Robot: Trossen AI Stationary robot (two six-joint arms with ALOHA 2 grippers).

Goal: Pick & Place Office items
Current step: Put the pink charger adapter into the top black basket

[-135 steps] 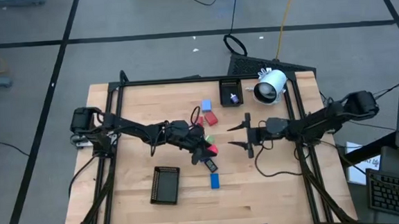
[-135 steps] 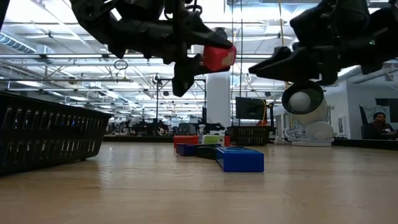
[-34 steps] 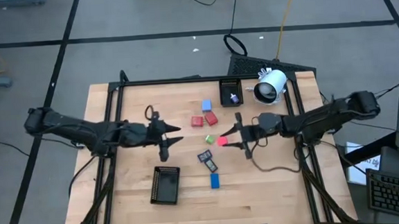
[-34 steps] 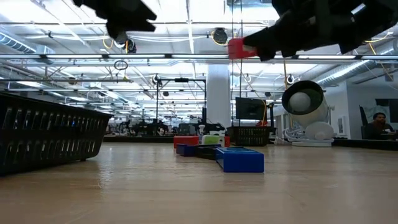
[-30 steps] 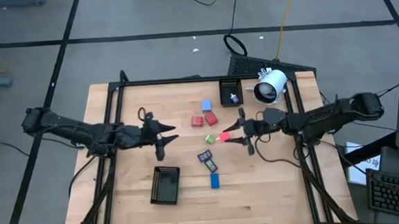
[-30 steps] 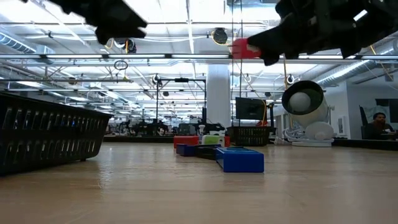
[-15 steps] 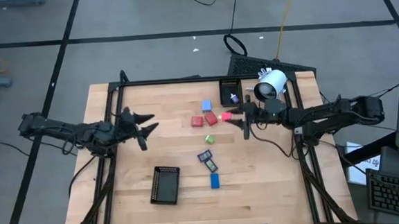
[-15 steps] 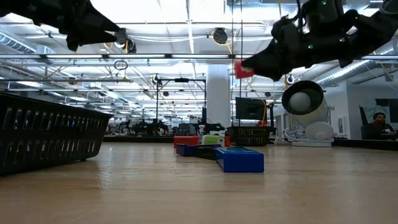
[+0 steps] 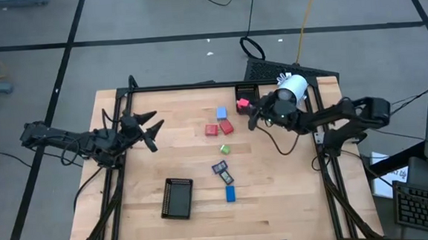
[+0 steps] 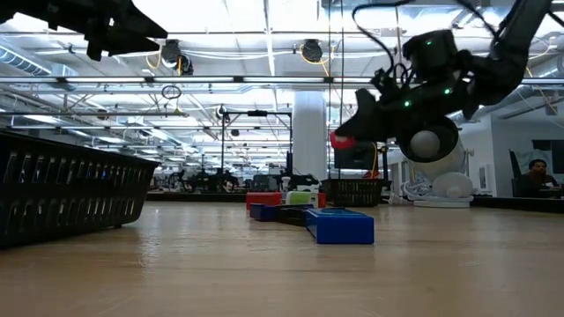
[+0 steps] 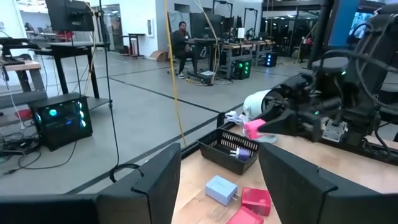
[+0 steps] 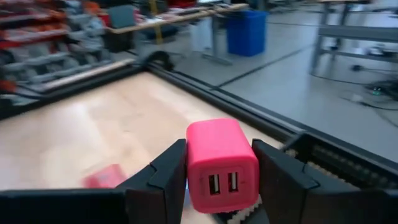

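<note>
The right gripper (image 12: 221,186) clamps a pink charger block (image 9: 243,102) over the small black mesh tray (image 9: 247,93) at the table's far side, beside the white cylindrical device (image 9: 290,91). Released off-centre, the block could catch the rim and tumble outside. The left gripper (image 9: 149,129) waits open at far left.

Pink block (image 12: 222,165) (two dark slots) between dark fingers (image 12: 163,179).

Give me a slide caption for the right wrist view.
Right gripper clamps a pink USB charger block above the wooden table.
</note>
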